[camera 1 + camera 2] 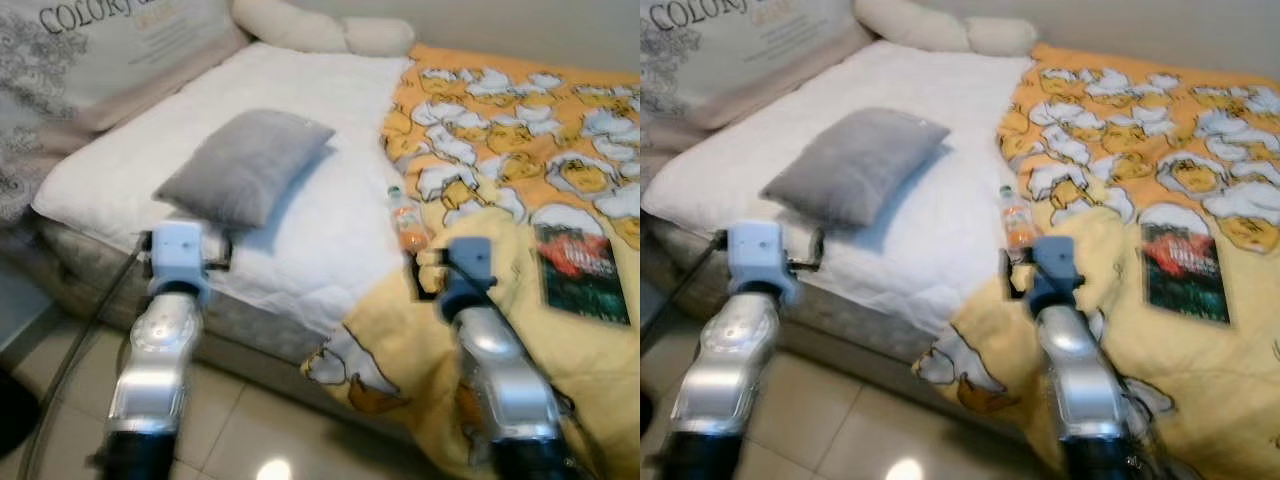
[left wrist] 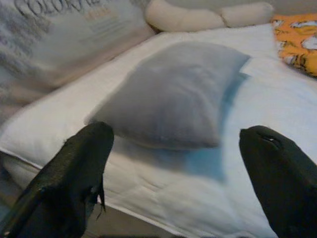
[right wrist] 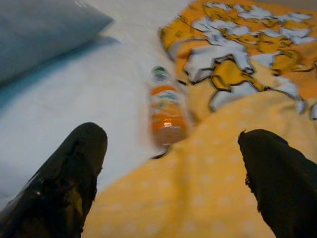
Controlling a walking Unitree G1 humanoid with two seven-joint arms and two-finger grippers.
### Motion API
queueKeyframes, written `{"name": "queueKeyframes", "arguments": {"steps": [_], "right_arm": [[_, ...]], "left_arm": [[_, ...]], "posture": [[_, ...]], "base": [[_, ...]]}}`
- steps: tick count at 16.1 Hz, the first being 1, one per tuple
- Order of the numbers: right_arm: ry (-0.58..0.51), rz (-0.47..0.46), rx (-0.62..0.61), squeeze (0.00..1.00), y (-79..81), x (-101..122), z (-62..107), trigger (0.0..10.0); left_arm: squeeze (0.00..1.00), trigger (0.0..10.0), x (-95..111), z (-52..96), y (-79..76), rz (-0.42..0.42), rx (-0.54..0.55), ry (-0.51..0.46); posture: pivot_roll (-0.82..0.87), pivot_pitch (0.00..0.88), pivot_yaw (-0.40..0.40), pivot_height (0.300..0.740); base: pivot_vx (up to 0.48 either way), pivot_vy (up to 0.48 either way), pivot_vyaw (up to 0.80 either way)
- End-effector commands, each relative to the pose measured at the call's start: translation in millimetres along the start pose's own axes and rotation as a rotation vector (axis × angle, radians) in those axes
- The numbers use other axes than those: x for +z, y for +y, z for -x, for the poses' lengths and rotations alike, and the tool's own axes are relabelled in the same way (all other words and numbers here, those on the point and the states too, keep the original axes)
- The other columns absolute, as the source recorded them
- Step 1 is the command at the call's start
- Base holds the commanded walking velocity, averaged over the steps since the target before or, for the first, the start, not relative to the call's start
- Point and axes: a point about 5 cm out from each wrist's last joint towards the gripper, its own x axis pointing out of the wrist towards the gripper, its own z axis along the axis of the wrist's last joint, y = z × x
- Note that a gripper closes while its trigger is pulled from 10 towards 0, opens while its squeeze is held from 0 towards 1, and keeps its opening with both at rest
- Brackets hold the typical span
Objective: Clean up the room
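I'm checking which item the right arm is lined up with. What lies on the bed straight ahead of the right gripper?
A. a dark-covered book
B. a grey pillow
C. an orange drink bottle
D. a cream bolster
C: the right gripper is open, and the orange drink bottle lies between its fingers' line of sight, at the edge of the yellow patterned blanket.

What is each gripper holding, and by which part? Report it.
Nothing is held. The left gripper is open toward the grey pillow; the right gripper is open toward the bottle.
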Motion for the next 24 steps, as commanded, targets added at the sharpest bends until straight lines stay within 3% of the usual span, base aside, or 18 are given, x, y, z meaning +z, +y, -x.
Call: {"name": "queueKeyframes", "arguments": {"steps": [1, 12, 16, 17, 18, 20, 24], "right_arm": [[-0.010, -0.008, 0.016, 0.00, 8.7, 4.6, -1.7, 10.0], [0.003, 0.033, 0.028, 0.00, 3.8, 11.9, -13.4, 10.0], [0.084, 0.122, 0.012, 0.00, -24.6, 23.6, -32.5, 10.0], [0.087, 0.138, 0.029, 0.18, -28.6, 28.0, -36.3, 10.0], [0.121, 0.150, 0.085, 1.00, -30.4, 28.3, -40.9, 10.0], [0.178, 0.195, 0.124, 1.00, -35.5, 27.8, -48.0, 10.0], [0.332, 0.202, 0.119, 1.00, -55.0, 27.0, -62.5, 10.0]], "left_arm": [[0.00, 10.0, 1.9, 0.1, 11.3, -0.019, 0.027, -0.006], [0.00, 10.0, 0.4, -1.9, 6.9, -0.048, -0.023, 0.001], [0.00, 10.0, -1.2, -3.0, 6.4, -0.066, -0.057, 0.011], [0.00, 10.0, -2.3, -2.9, 5.0, -0.077, -0.078, 0.018], [0.00, 10.0, -5.5, -1.8, -0.6, -0.108, -0.142, 0.038], [0.00, 10.0, -8.8, 3.2, -12.6, -0.149, -0.294, 0.044], [0.00, 10.0, -3.6, 6.5, -21.8, -0.200, -0.513, 0.042]], "posture": [[0.02, 0.000, 0.019, 0.740], [0.01, 0.000, 0.018, 0.740], [0.01, 0.000, 0.019, 0.740], [0.01, 0.000, 0.018, 0.740], [0.01, 0.000, 0.014, 0.740], [0.01, 0.000, 0.011, 0.740], [0.01, 0.000, -0.012, 0.740]], "base": [[0.401, 0.000, 0.00], [0.403, 0.000, 0.00], [0.401, 0.000, 0.00], [0.398, 0.000, 0.00], [0.000, 0.000, 0.00], [0.000, 0.000, 0.00], [0.000, 0.000, 0.00]]}}
